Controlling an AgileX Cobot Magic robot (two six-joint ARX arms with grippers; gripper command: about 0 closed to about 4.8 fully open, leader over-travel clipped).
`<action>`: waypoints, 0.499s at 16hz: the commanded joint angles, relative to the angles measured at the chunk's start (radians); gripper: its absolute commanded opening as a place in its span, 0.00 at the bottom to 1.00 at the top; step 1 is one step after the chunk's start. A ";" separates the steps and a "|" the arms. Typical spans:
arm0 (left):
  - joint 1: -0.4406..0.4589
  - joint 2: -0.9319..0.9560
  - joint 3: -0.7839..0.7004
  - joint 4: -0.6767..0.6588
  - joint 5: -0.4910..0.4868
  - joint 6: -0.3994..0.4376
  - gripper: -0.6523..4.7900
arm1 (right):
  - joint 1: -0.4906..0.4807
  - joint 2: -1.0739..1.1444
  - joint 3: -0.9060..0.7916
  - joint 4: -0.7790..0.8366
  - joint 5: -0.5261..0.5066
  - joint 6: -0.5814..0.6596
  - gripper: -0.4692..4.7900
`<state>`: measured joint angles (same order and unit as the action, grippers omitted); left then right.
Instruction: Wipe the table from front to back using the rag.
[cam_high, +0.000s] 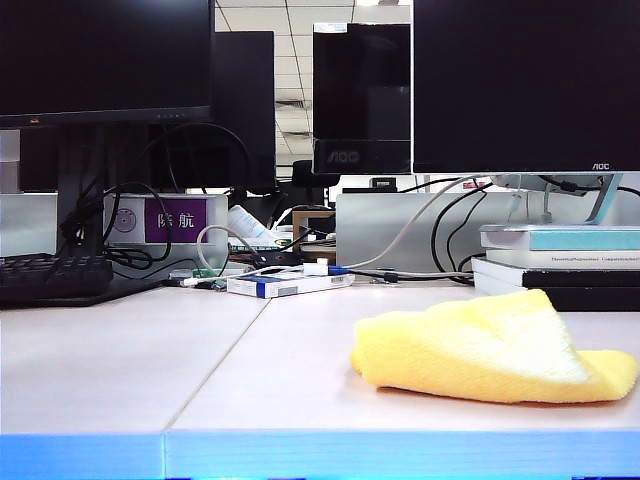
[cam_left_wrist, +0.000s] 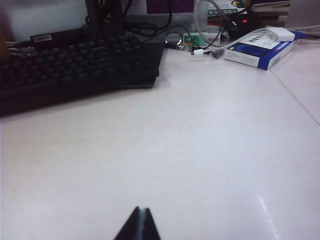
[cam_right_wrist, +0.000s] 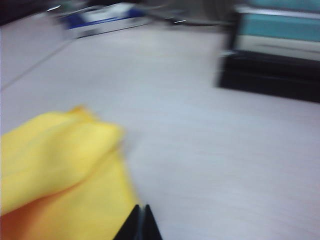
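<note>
The yellow rag (cam_high: 495, 347) lies crumpled near the front edge of the worktop (cam_high: 120, 350), right of its seam. Both hands are fully closed and empty: the left hand (cam_left_wrist: 139, 224) over bare worktop, the right hand (cam_right_wrist: 139, 222) just beside the rag. To wipe well, the right hand should probably open, grip the rag and press it flat. Only the outside camera shows the whole rag; neither hand appears there. The keyboard (cam_left_wrist: 75, 65) shows clearly only from the left wrist.
</note>
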<state>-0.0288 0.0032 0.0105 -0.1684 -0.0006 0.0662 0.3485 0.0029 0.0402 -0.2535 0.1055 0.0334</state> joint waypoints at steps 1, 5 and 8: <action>-0.002 -0.002 -0.003 -0.017 0.001 -0.003 0.12 | -0.151 -0.001 -0.031 0.070 -0.042 0.000 0.09; -0.002 -0.002 -0.003 -0.017 0.001 -0.003 0.12 | -0.237 -0.001 -0.039 0.078 -0.125 0.068 0.09; -0.002 -0.002 -0.003 -0.017 0.001 -0.003 0.12 | -0.237 -0.001 -0.039 0.080 -0.125 0.095 0.09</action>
<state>-0.0288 0.0032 0.0105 -0.1684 -0.0006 0.0662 0.1116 0.0029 0.0082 -0.1768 -0.0193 0.1200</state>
